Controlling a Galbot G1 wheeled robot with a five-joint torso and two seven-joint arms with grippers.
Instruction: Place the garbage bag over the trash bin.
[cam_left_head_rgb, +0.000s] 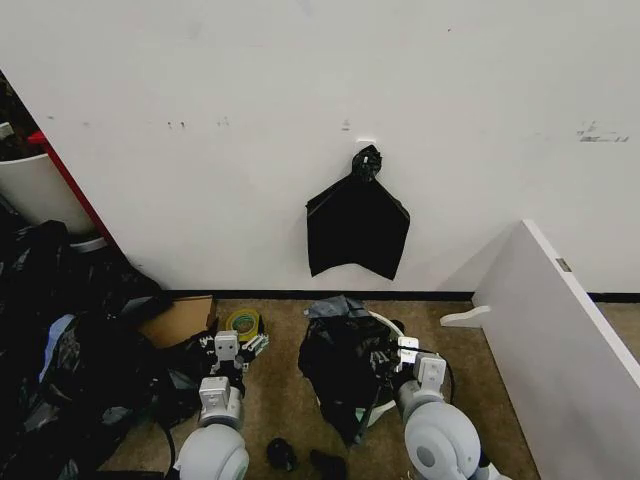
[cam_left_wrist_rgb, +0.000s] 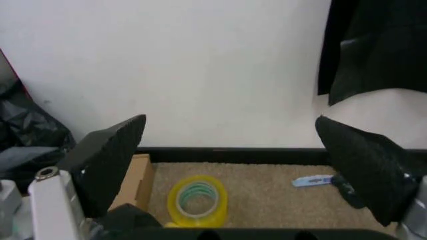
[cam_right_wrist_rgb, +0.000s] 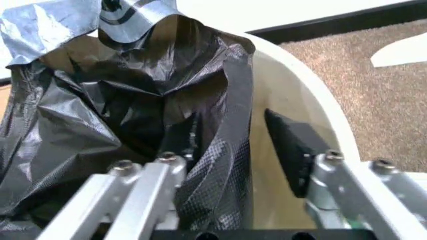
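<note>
The garbage bag (cam_left_head_rgb: 342, 362), black and crinkly, lies bunched over and into the cream trash bin (cam_left_head_rgb: 384, 320) on the carpet below the wall. In the right wrist view the garbage bag (cam_right_wrist_rgb: 127, 115) covers one side of the trash bin (cam_right_wrist_rgb: 283, 95), and the other side's inner wall is bare. My right gripper (cam_left_head_rgb: 405, 352) (cam_right_wrist_rgb: 257, 160) is closing at the bin's mouth. One pad sits against the bag's folds, the other (cam_right_wrist_rgb: 293, 145) near the bare wall. My left gripper (cam_left_head_rgb: 227, 350) (cam_left_wrist_rgb: 237, 165) hangs open above the floor to the left of the bin, holding nothing.
A flat black bag bunch (cam_left_head_rgb: 357, 235) hangs on the wall above the bin. A white board (cam_left_head_rgb: 560, 330) leans at the right. A heap of black bags (cam_left_head_rgb: 60, 340), cardboard (cam_left_head_rgb: 180, 320) and a yellow tape roll (cam_left_head_rgb: 243, 322) (cam_left_wrist_rgb: 197, 200) lie at the left.
</note>
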